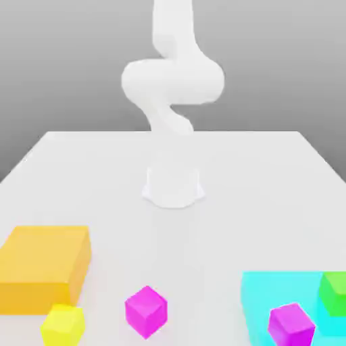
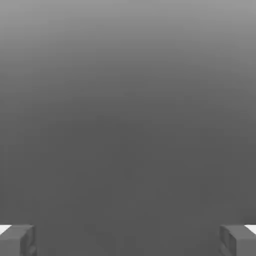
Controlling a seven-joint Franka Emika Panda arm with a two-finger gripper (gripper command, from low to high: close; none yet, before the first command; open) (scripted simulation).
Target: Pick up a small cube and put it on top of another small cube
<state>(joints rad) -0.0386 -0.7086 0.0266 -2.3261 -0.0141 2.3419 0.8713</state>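
Grey fingertip pads [image 2: 17, 240] of the two-finger gripper [image 2: 128, 241] sit at opposite sides of the hand view, spread wide apart w/ nothing btwn them. Gripper empty; jaws as far apart as they go. Beyond the tips, just plain grey background, no object near.

White robot arm [image 1: 172, 81] in exterior view: folded in a bend above its round white base [image 1: 174, 188], which sits mid-table. Arm well apart from all blocks.

White flat table [image 1: 270, 176]: wide bare stretch all around the base and out to the far edge. Table narrows toward the back. All objs crowd the near edge.

Small hot pink-magenta cube [image 1: 146, 311] – near edge, roughly centre, standing alone on the table. Free room on every side, nothing touching it. Closest neighbour: small yellow cube [image 1: 63, 326] on the exterior view's left, apart from it w/ clear gap.

Large orange block [image 1: 44, 267] – near left corner, just behind the yellow cube; the two look v. close or touching, can't tell which.

Small purple violet-leaning magenta cube [image 1: 291, 324] – exterior view's right, near edge, in front of a large cyan block [image 1: 270, 297]. Overlaps cyan block in pic; contact can't be told. Top face unoccupied.

Small green cube [image 1: 334, 292] – far right, cut by pic edge, over the cyan block's area.

Open lane of bare table btwn pink cube and purple cube.
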